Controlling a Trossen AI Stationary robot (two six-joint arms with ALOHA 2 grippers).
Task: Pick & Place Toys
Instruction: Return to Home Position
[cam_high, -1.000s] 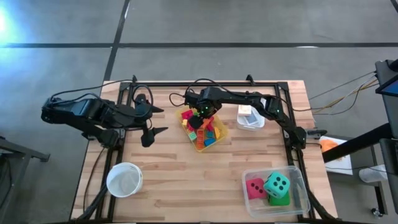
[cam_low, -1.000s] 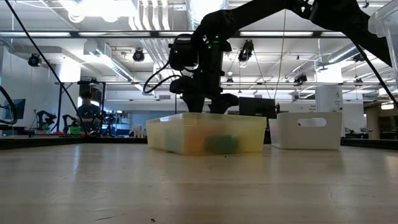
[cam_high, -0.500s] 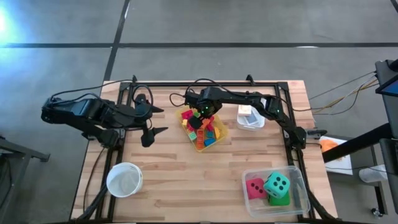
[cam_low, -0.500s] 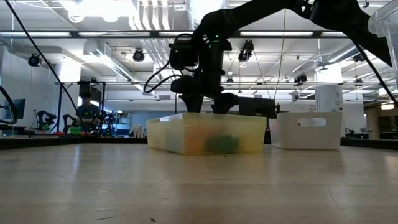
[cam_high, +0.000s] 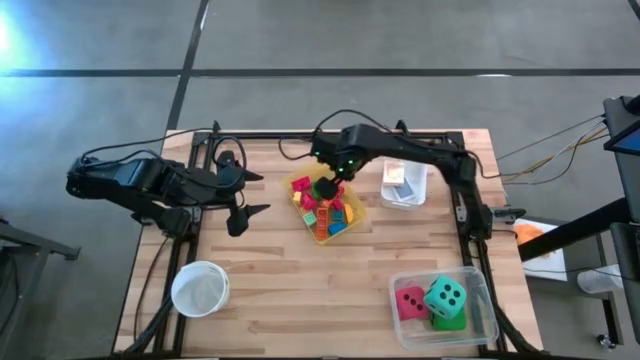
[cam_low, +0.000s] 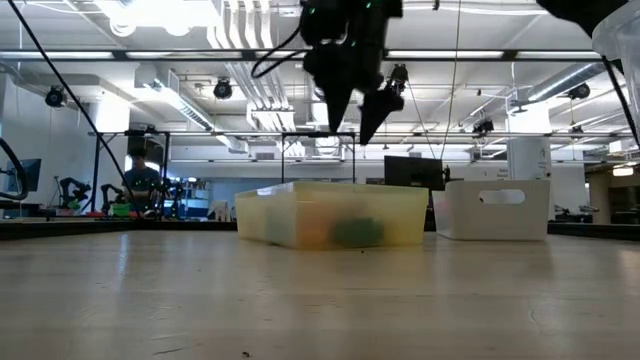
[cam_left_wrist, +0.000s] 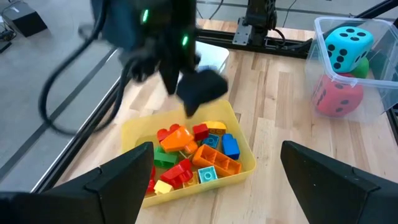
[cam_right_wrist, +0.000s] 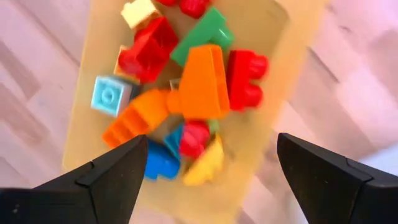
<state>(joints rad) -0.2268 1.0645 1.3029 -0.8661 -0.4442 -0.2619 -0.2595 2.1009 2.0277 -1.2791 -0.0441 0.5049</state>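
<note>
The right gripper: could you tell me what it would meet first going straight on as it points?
The right gripper points down: probably the orange block lying uppermost in the yellow bin.

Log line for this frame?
right gripper: jaws open, empty, above yellow bin | left gripper: jaws open, idle at left | blocks: in yellow bin | dice: in clear bin

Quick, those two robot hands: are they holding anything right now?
Left gripper: fingers open, holding nothing, at the left side of the table.
Right gripper: fingers open, holding nothing, above the yellow bin.
</note>
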